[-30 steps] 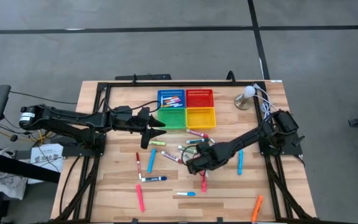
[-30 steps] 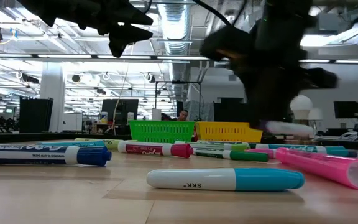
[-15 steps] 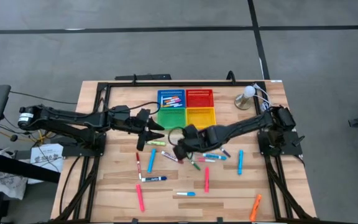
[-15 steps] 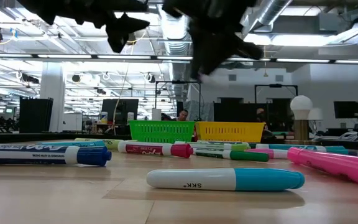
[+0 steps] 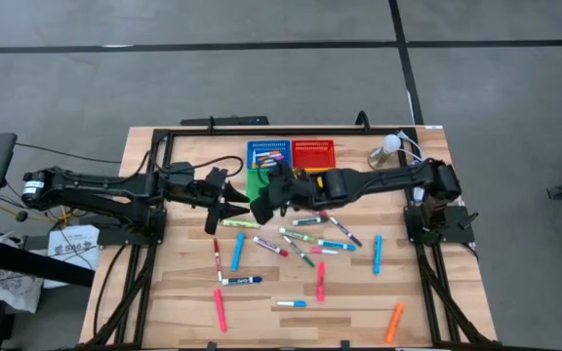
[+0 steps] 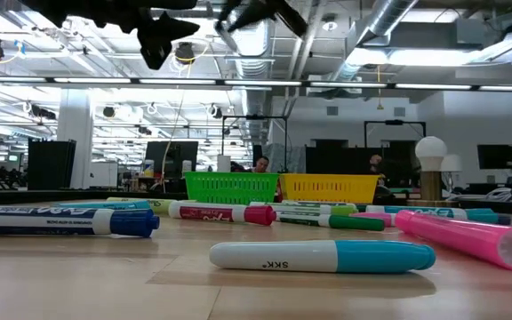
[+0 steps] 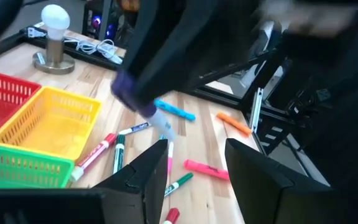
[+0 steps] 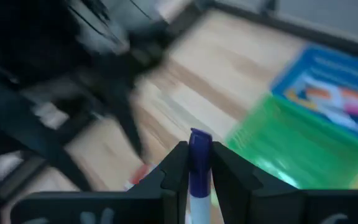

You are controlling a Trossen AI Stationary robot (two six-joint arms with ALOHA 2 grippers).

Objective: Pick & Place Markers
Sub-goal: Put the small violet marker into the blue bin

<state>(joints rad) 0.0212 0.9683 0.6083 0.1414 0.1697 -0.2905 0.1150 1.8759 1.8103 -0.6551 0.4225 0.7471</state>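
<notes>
Presently: right gripper, jaws clamped on one purple-capped marker, is above the green basket; judged best carried level on to the blue basket and released low inside its rim. The marker's long axis runs across the fingers, white body out to one side. Left gripper, jaws apart and empty, is just beside.
</notes>
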